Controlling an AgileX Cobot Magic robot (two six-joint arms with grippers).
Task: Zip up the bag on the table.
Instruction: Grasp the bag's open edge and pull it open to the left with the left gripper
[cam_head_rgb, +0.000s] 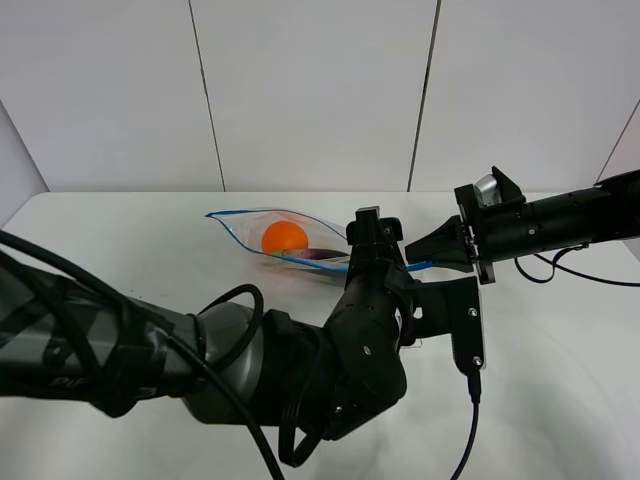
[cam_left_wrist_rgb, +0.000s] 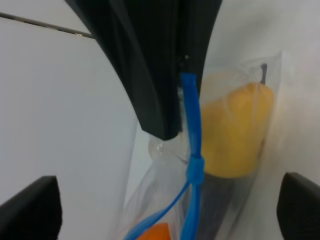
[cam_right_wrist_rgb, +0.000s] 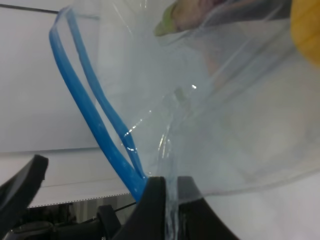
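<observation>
The left gripper (cam_head_rgb: 377, 230) stands wide open and holds nothing, its fingers (cam_left_wrist_rgb: 30, 207) on either side of the blue zipper strip (cam_left_wrist_rgb: 192, 120); the right gripper (cam_right_wrist_rgb: 169, 192) is closed on the bag (cam_head_rgb: 245, 228) at the strip's end; the bag lies on the table (cam_head_rgb: 120, 250) near the middle of the far edge.

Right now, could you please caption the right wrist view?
Right tool clamps the bag; its blue zipper strip splits open beyond.

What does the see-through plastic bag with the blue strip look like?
The clear, crinkly plastic bag lies on the white table, its blue zipper strip gaping open at one end. A round orange and a yellow pear show through it. The right gripper pinches the strip's other end; the open left gripper straddles the strip nearby.
</observation>
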